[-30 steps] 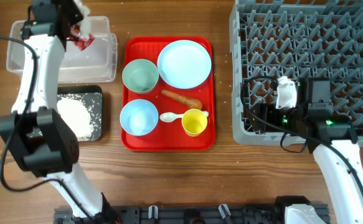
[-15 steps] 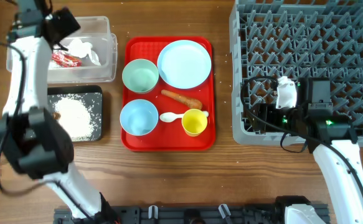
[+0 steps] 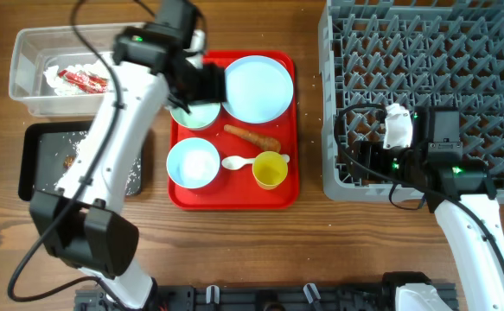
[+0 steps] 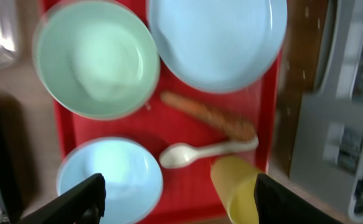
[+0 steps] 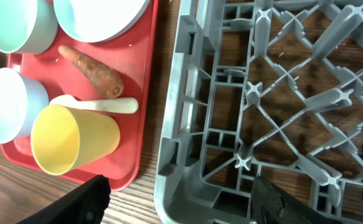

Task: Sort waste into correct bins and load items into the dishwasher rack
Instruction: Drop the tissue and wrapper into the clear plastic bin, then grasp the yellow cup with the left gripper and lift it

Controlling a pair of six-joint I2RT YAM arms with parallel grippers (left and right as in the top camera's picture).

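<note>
My left gripper (image 3: pixel 204 86) (image 4: pixel 181 199) hangs open and empty over the red tray, between the mint bowl (image 3: pixel 195 114) (image 4: pixel 97 59) and the light blue plate (image 3: pixel 256 88) (image 4: pixel 218 40). Below them lie the blue bowl (image 3: pixel 192 162), the carrot (image 3: pixel 252 136) (image 4: pixel 209 115), the white spoon (image 3: pixel 239 161) and the yellow cup (image 3: pixel 270 169) (image 5: pixel 72 140). The napkin with the red wrapper (image 3: pixel 79 79) lies in the clear tub (image 3: pixel 27 95). Rice (image 3: pixel 96 155) and a brown lump (image 3: pixel 68 160) sit in the black tray (image 3: pixel 35 173). My right gripper (image 3: pixel 364 160) (image 5: pixel 178 202) is open and empty over the dishwasher rack's (image 3: pixel 424 52) front left corner.
The flat red serving tray (image 3: pixel 232 194) lies between the bins and the rack. A strip of bare wood (image 3: pixel 310 112) separates the tray from the rack's wall. My left arm crosses over the black tray and hides part of it.
My left gripper opened and let the napkin with wrapper drop into the clear tub. It then swung right to the red tray. The right arm has not moved.
</note>
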